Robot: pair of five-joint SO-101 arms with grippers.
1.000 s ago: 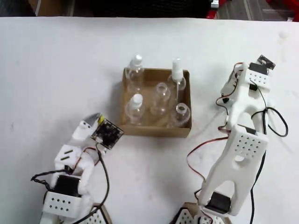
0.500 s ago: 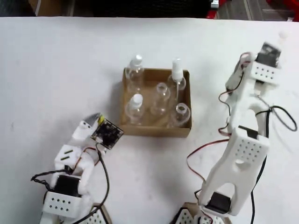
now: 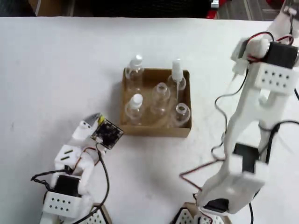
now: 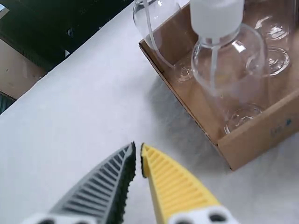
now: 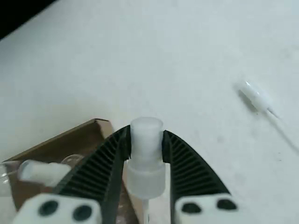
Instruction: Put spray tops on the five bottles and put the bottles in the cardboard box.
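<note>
Five bottles (image 3: 136,109) stand upright inside the cardboard box (image 3: 156,130), which sits near the middle of the white table (image 3: 56,60). Three of them carry white spray tops. Two of these are along the box's left side in the high view, and one is at its far right corner, its dip tube showing through the clear wall. The other two bottles, one in the middle and one at the near right corner, have bare open necks. The right gripper (image 5: 145,134) is held above the table toward its far right, well apart from the box. It is clenched on a spray top (image 5: 146,161), with the black fingers pressing on either side of the white cap and the thin tube hanging below. In the right wrist view a second spray top (image 5: 254,95) lies on its side on the table beyond the gripper, its tube trailing away from the cap. The left gripper (image 4: 138,151) sits low by the box's near left corner without touching it. Its grey and yellow fingers are closed together at the tips with nothing between them. In the left wrist view the nearest capped bottle stands just inside the box wall, with another capped bottle behind it.
</note>
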